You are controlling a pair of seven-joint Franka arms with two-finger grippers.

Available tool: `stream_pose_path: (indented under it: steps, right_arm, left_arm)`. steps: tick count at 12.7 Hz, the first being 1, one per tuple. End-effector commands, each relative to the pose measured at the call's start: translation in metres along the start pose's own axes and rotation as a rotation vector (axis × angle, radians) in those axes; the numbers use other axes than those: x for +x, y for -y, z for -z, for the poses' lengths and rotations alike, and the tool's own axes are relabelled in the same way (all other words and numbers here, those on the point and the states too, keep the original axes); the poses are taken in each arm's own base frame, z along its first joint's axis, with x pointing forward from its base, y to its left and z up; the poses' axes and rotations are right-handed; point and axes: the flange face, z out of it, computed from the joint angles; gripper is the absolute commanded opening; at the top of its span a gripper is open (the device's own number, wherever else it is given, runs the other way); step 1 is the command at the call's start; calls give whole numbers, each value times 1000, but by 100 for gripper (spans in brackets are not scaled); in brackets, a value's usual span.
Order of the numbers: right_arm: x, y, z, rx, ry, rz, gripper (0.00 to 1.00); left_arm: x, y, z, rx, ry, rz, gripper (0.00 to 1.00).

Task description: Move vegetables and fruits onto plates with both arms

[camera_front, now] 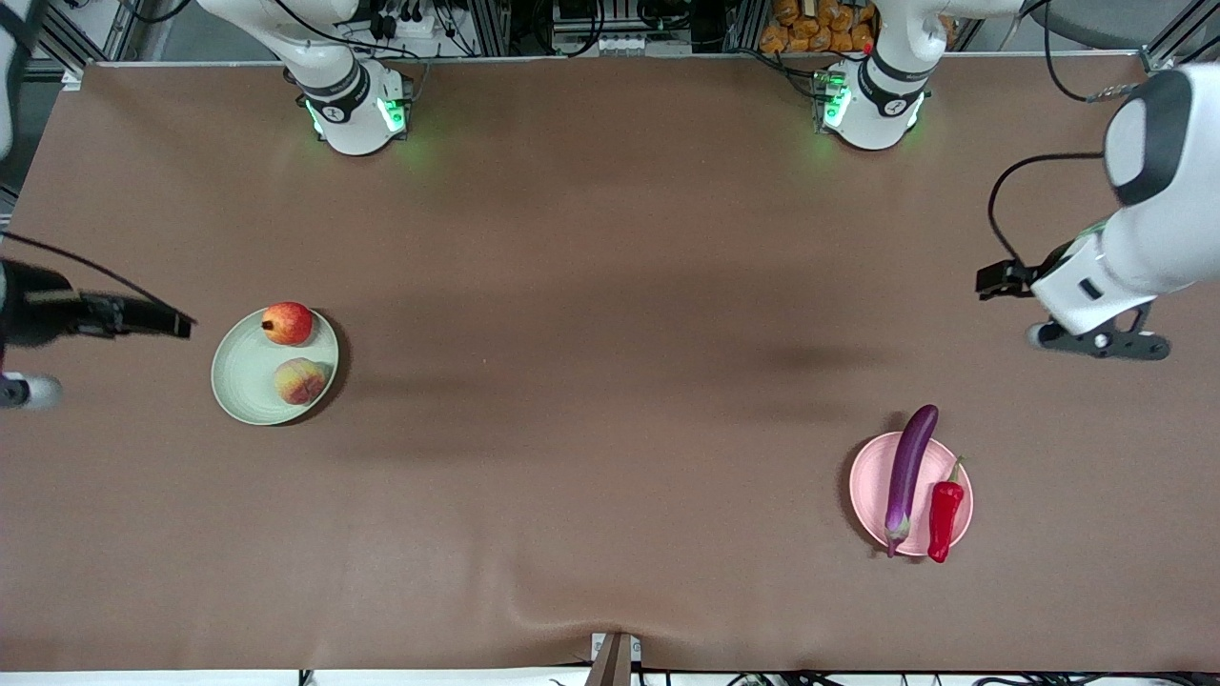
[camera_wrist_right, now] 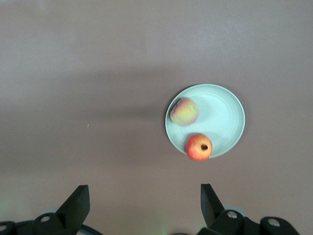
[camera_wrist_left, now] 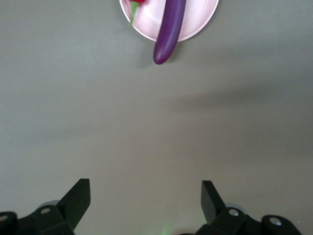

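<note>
The pale green plate (camera_front: 243, 376) lies toward the right arm's end of the table and holds the red apple (camera_front: 287, 323) and the peach (camera_front: 301, 381). The pale pink plate (camera_front: 872, 486) lies toward the left arm's end and holds the purple eggplant (camera_front: 910, 467) and the red chili (camera_front: 945, 514). My left gripper (camera_wrist_left: 145, 196) is open and empty, up over bare table; its wrist view shows the eggplant (camera_wrist_left: 168, 29) on the pink plate (camera_wrist_left: 200, 19). My right gripper (camera_wrist_right: 145, 198) is open and empty over bare table; its wrist view shows the green plate (camera_wrist_right: 225, 117), peach (camera_wrist_right: 184, 111) and apple (camera_wrist_right: 198, 147).
A brown mat (camera_front: 591, 381) covers the whole table. The left arm's hand (camera_front: 1101, 343) hangs at one table end, the right arm's hand (camera_front: 24, 391) at the other, partly cut off by the view's edge. Both arm bases stand along the top.
</note>
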Motion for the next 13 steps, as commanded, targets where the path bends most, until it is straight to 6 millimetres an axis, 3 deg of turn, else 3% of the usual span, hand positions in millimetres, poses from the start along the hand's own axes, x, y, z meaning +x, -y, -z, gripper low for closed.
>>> stream_pose_path:
  steps: [1,3,5,7,8,10,13]
  right_arm:
    - [-26,6,18,-34,17,9,100]
    - [-67,32,53,-108,-22,20,100]
    - [-88,32,71,-108,-62,18,100]
    - [-110,30,68,-109,-87,15,100]
    - [-122,30,59,-106,-117,15,100]
    - [-140,29,44,-105,-170,29,100]
    - [-143,31,42,-86,-187,35,100]
  left_arm:
    - [-18,3,54,-6,-78,12,100]
    - [-41,1,85,-7,-99,23,100]
    - [-62,1,102,-28,-102,35,100]
    - [-68,-4,116,-47,-128,77,100]
    - [-68,-14,124,-71,-132,139,100]
    - [-71,-15,125,-90,-122,178,100]
    - [-59,-25,117,-72,-107,91,100]
